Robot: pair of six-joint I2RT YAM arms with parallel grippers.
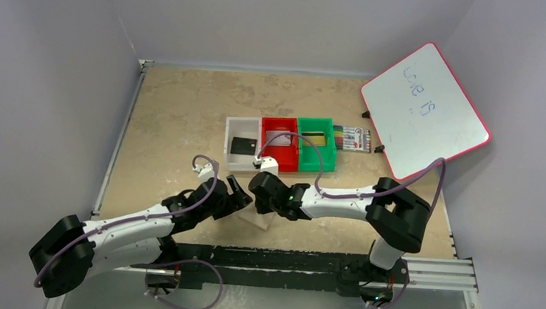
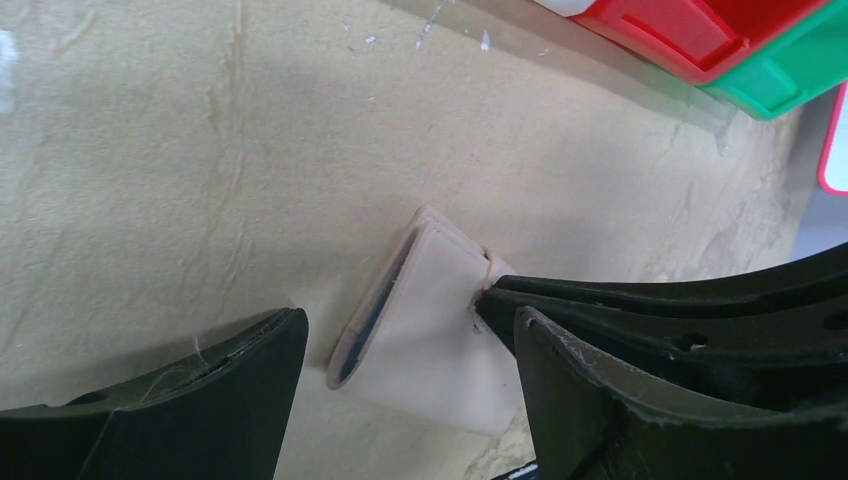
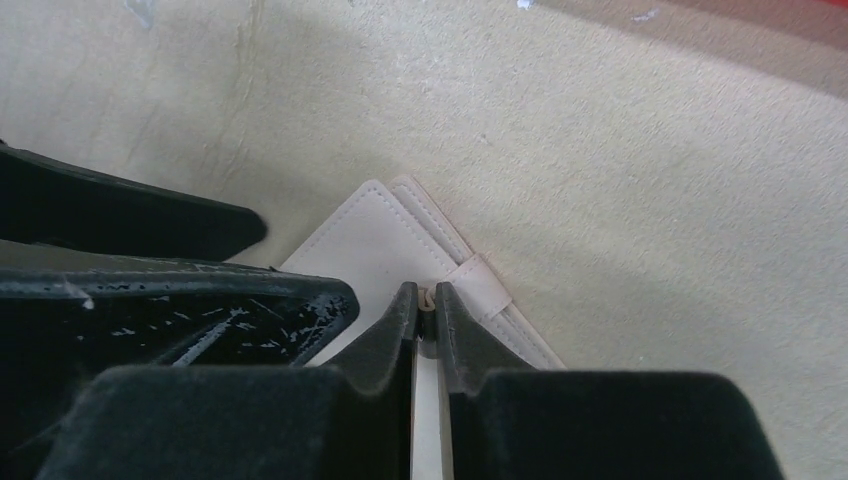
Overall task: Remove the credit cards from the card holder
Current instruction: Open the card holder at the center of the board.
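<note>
The tan card holder lies folded on the table between the two grippers, its leaves slightly parted along one edge with a dark slit showing. It also shows in the right wrist view and the top view. My right gripper is shut on the holder's small snap tab. Its fingers reach in from the right in the left wrist view. My left gripper is open and straddles the holder without gripping it. No card shows outside the holder near the grippers.
Behind the grippers stand a white bin with a black card, a red bin and a green bin, each with a card. A striped marker pack and a red-framed whiteboard are at the back right.
</note>
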